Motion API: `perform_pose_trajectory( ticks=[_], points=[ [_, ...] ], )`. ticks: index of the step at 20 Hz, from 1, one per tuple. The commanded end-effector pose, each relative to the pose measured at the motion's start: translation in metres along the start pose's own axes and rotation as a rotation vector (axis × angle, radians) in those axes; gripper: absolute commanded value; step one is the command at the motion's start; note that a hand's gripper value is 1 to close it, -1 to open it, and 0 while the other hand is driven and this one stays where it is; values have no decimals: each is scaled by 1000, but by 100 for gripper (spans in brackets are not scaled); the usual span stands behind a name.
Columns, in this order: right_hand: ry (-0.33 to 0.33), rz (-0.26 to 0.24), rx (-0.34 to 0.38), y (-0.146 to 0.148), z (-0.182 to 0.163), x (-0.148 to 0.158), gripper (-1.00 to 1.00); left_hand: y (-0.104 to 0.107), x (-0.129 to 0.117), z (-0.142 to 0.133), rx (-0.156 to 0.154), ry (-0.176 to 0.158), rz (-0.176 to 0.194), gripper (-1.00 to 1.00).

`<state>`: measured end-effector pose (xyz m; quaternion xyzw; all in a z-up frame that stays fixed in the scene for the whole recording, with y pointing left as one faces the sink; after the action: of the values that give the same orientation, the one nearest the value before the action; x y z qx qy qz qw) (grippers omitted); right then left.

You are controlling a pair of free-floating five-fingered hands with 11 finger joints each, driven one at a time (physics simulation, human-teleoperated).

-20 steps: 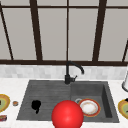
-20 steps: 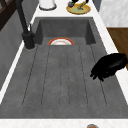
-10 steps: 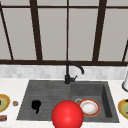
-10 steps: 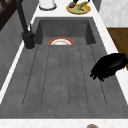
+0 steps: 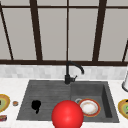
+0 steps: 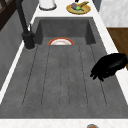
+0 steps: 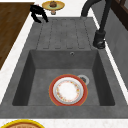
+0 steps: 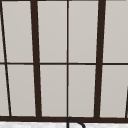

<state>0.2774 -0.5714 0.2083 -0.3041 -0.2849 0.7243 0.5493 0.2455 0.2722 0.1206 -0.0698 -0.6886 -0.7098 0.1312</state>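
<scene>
**A:** Item one. We are logging the black left hand [image 5: 36, 105]. It is hovering over the ribbed grey drainboard [image 6: 62, 80] of the sink, near its front edge.

**B:** State of the hand: its fingers are hanging loose and apart, drooping toward the drainboard. They are holding nothing, and we are not seeing them touch it.

**A:** Item two, the nearest loose thing. We are noting a small round orange-brown piece [image 5: 15, 103] lying on the white counter [image 5: 10, 87], just beside the sink's left edge, between the drainboard and a yellow dish [image 7: 46, 5] carrying food.

**B:** What the piece is, we cannot tell. Handling, as we are judging it: light, stiff and low to the counter. A pinch across its sides is looking the best hold, with some risk of it skidding on the smooth top.

**A:** Item three. A white plate with a red-orange rim [image 7: 68, 90] is lying flat in the basin by the drain, well apart from the hand.

**B:** Likely breakable. Item four: a black curved faucet [image 5: 68, 75] at the back.
</scene>
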Motion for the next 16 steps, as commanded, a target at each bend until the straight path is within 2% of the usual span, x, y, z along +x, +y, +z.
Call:
perform_pose_trajectory(
  ticks=[1, 6, 13, 16],
  points=[
    [-42, -80, 67, -7, 6, -1, -100, 0, 0, 0, 0, 0, 0, 0],
    [-49, -117, 127, -19, 17, -7, -100, 0, 0, 0, 0, 0, 0, 0],
    [-36, -163, 255, -21, 31, -19, -100, 0, 0, 0, 0, 0, 0, 0],
    [-14, -200, 253, -22, 37, -20, -100, 0, 0, 0, 0, 0, 0, 0]
  ],
)
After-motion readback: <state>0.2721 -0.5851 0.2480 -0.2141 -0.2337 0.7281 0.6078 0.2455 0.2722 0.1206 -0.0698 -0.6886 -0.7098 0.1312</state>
